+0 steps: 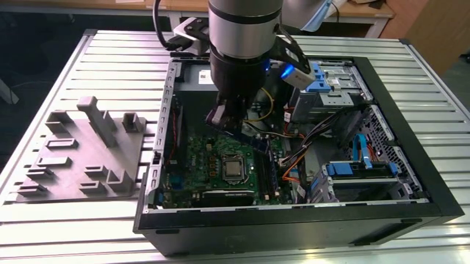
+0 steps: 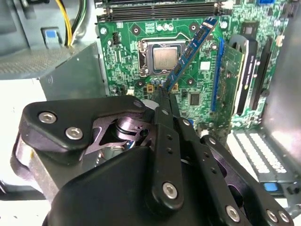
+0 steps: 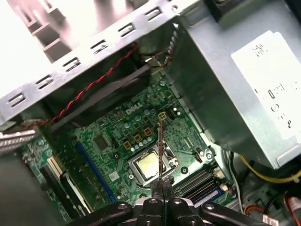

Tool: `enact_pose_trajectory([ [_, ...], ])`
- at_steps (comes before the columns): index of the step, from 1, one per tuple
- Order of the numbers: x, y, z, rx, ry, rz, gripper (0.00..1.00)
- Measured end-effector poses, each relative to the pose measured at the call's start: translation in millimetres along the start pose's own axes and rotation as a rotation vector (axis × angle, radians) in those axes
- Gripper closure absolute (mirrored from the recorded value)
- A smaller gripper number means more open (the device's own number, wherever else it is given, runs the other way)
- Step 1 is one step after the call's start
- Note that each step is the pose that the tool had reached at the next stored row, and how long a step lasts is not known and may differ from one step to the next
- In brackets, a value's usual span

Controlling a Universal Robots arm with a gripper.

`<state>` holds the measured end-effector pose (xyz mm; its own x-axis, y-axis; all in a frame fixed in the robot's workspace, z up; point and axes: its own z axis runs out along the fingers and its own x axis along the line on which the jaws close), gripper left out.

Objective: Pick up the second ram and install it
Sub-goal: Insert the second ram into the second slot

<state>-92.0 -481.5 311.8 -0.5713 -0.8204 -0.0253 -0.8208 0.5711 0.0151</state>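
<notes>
The gripper (image 2: 165, 95) is pinched narrow on one end of the second ram (image 2: 192, 49) — the dark stick juts out tilted, in the air above the green motherboard (image 1: 213, 159), over the processor socket (image 2: 163, 57) in both wrist views. The arm reaches down into the open computer case (image 1: 433, 187). On the slatted table (image 1: 110, 60), toward the exterior view's left, a grey fixture (image 1: 81, 159) stands just beside the case.
</notes>
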Motion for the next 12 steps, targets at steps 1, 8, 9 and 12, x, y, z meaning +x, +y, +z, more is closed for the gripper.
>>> enact_pose_trajectory([
  [1, 0.0, 0.0, 0.1, 0.0004, -0.0002, 0.017, 0.89],
  [8, 0.0, 0.0, 0.8, 0.0046, -0.0028, 0.183, 0.89],
  [9, 0.0, 0.0, 0.9, 0.0051, -0.003, 0.201, 0.89],
  [12, 0.0, 0.0, 1.2, 0.0064, -0.0038, 0.255, 0.89],
])
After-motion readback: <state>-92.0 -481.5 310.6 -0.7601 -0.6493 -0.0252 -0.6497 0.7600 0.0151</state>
